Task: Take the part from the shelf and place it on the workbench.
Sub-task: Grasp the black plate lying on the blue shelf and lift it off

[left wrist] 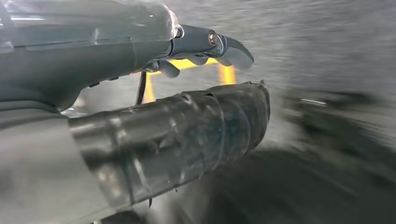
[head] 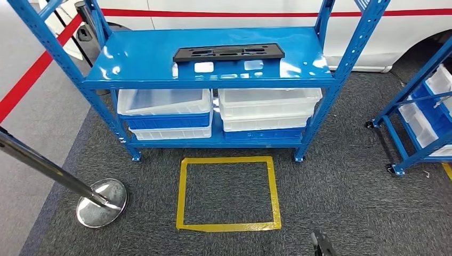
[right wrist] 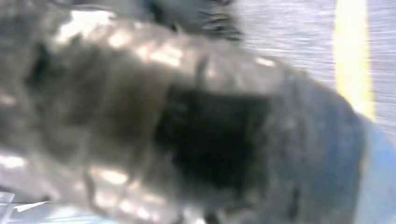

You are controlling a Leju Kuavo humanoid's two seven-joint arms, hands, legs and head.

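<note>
Part: the long black plastic part (head: pixel 228 52) lies flat on the blue shelf's (head: pixel 138 58) upper deck, untouched.
Left hand: the left hand (left wrist: pixel 196 60) hangs above the carpet, fingers released, holding nothing.
Right hand: the right hand (right wrist: pixel 196 126) is a blur; grip can't be told.
Floor: yellow tape square (head: pixel 229 226) before the shelf.

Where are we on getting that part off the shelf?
Early stage. Done: the robot faces the blue shelf, with the yellow floor square in front. In hand: nothing; the left hand holds no part, and the right hand is too blurred to judge. Left: the black part lies untouched on the top shelf, so grasping, carrying and placing remain.
</note>
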